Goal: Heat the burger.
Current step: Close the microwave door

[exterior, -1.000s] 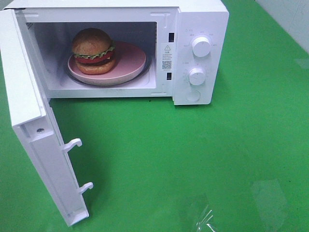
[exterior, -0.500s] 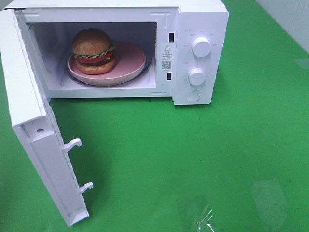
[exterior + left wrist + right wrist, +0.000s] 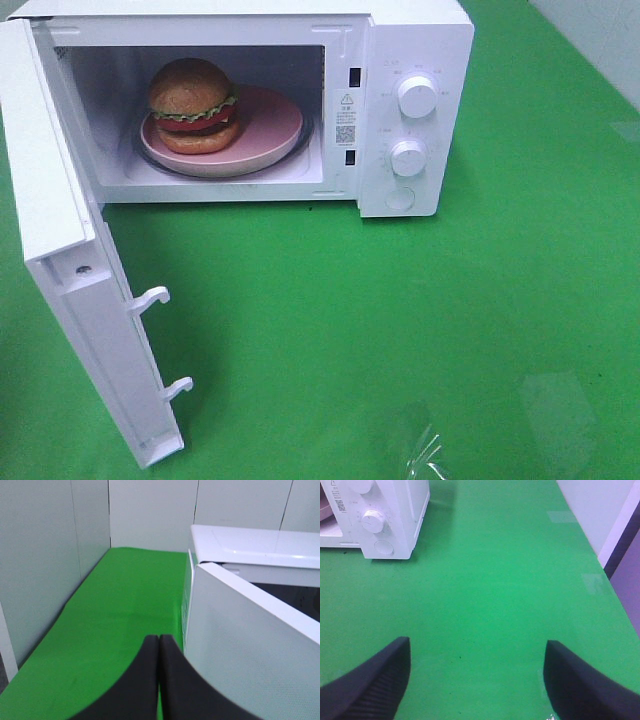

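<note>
Your round burger with the glossy brown bun (image 3: pixel 192 105) already sits on the pink round plate (image 3: pixel 270 128) inside the white microwave oven (image 3: pixel 420 50), which stands at the far edge of the green table (image 3: pixel 420 330). Loading looks done. What's left is the hinged white door (image 3: pixel 100 340), standing wide open, and the two round white dials (image 3: pixel 416 96). Your left gripper (image 3: pixel 159 642) is pinched closed on nothing, just beside the door's outer face. Your right gripper (image 3: pixel 477 647) hangs spread wide and empty toward the table's right edge.
</note>
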You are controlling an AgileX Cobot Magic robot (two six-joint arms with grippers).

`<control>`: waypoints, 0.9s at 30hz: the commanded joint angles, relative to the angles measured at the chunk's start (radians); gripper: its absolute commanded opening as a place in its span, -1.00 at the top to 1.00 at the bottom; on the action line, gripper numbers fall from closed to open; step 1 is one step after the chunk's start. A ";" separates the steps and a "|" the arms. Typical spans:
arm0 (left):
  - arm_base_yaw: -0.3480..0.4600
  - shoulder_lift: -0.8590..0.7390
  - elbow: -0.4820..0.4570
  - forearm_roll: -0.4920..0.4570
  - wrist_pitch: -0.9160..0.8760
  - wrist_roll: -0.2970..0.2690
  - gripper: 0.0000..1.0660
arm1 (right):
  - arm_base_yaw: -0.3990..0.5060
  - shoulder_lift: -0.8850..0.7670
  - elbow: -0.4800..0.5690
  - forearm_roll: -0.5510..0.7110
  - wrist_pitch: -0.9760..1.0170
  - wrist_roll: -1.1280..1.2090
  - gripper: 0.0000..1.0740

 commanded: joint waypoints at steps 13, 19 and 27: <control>0.004 0.410 0.095 0.150 -0.537 -0.125 1.00 | -0.005 -0.028 0.002 -0.001 -0.007 -0.001 -0.30; 0.004 0.633 0.095 0.348 -0.743 -0.278 1.00 | -0.005 -0.028 0.002 -0.001 -0.007 -0.001 -0.30; 0.004 0.845 0.095 0.538 -1.000 -0.344 1.00 | -0.005 -0.028 0.002 -0.001 -0.007 -0.001 -0.30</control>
